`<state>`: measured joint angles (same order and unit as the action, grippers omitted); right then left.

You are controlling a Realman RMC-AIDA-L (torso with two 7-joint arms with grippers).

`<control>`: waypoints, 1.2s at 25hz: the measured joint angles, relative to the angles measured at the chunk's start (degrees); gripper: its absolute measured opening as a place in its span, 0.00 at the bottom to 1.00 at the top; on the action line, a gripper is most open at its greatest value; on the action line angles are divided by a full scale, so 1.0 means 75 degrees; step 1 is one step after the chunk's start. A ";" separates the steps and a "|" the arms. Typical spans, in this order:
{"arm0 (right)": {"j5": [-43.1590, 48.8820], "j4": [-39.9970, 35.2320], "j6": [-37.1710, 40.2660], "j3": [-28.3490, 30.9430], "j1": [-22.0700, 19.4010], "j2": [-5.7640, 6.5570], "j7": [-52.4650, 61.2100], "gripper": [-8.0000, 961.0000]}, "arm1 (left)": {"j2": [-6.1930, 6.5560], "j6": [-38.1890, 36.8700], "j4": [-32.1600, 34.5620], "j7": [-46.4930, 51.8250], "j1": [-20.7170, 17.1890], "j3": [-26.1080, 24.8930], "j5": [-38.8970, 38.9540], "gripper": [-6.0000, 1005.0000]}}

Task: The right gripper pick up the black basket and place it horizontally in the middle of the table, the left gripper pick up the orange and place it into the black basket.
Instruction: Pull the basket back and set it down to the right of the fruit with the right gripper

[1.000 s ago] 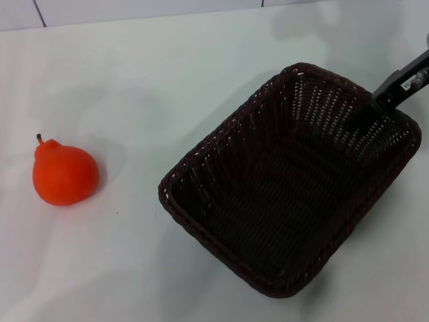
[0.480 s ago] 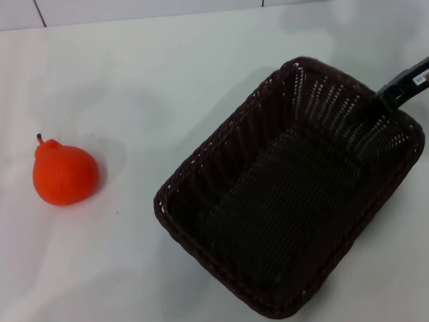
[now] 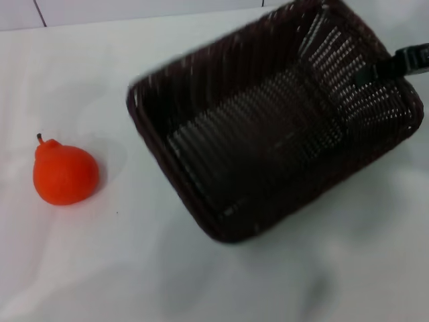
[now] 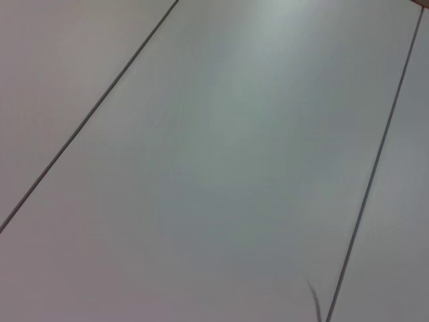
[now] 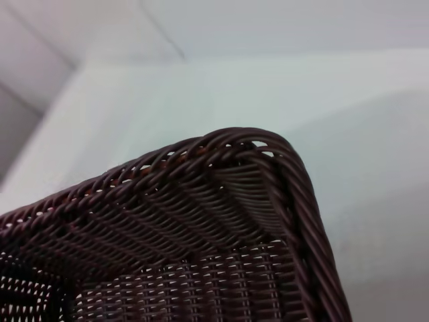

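Observation:
The black basket (image 3: 221, 67) hangs tilted above the white table (image 3: 120, 268) at the centre-right of the head view, its near rim lifted and its image smeared by motion. My right gripper (image 3: 401, 64) is shut on the basket's far right rim. The right wrist view shows the basket's braided corner (image 5: 221, 174) close up, with bare table beyond it. The orange (image 3: 65, 172) sits upright on the table at the left, well apart from the basket. My left gripper is out of view; the left wrist view shows only pale surface with thin seams.
A wall edge with a seam (image 3: 40, 13) runs along the back of the table. The basket's shadow (image 3: 268, 268) falls on the table in front of it.
The basket has risen off the table and swung up and back to the left, held at its far right rim. The orange has not moved.

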<state>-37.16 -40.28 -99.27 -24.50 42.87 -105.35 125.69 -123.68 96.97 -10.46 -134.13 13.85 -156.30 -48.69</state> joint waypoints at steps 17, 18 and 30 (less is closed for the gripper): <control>-0.0563 0.0783 0.1487 -0.0017 -0.0370 -0.0771 0.1764 0.17 | 0.0005 -0.0449 -0.0203 -0.0040 0.0193 0.0275 0.0000 0.89; -0.0556 0.0855 0.1622 -0.0125 -0.0360 -0.0806 0.1819 0.17 | 0.0005 -0.0465 -0.0205 -0.0040 0.0195 0.0275 0.0000 0.89; -0.0605 0.1254 0.2241 -0.0337 -0.0363 -0.0876 0.2149 0.19 | 0.0014 -0.0590 -0.0211 -0.0046 0.0215 0.0285 0.0000 0.88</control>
<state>-41.70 -30.87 -82.46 -27.02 40.15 -111.92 141.80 -123.58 92.54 -12.04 -134.48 15.47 -154.16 -48.69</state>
